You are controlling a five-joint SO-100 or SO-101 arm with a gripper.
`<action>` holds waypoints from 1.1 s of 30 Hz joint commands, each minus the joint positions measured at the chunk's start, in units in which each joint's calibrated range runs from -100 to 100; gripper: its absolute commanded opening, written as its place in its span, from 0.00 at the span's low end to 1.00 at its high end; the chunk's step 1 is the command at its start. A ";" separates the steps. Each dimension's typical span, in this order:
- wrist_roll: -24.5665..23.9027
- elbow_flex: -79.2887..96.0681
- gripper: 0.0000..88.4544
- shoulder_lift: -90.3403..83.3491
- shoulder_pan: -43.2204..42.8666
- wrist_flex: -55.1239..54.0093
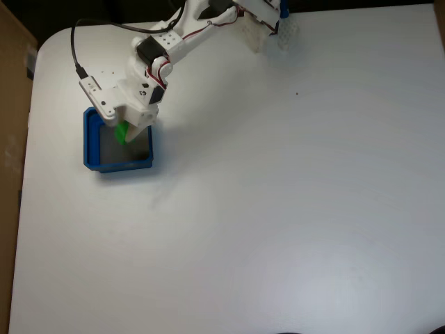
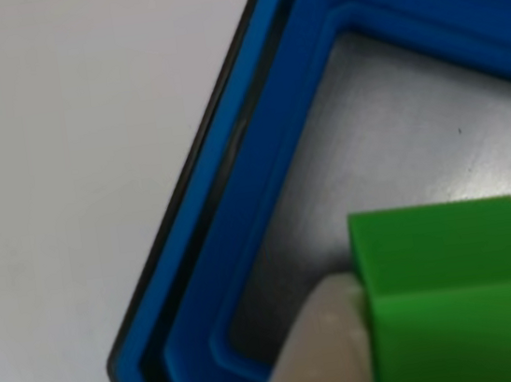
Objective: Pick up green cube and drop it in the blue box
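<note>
The green cube (image 1: 122, 132) is held between the jaws above the blue box's (image 1: 89, 139) grey floor, near one wall. If released off-centre, it could be bounced onto the table (image 1: 292, 209).

Blue box (image 1: 118, 165): one, on the white tabletop (image 1: 278, 209). Green cube (image 1: 122, 132): one, above the blue box's grey floor, seen large in the other view (image 2: 447, 288) beside one pale claw finger (image 2: 319, 352). Robot arm (image 1: 174, 42): one, reaching over the blue box.
</note>
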 commanded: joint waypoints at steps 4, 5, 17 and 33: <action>-0.20 -4.08 0.05 -0.79 1.95 -0.92; -0.20 -4.08 0.05 -0.79 2.02 -0.92; -0.20 -4.08 0.09 -0.87 2.10 -0.92; -0.20 -3.81 0.20 -0.87 2.02 -0.92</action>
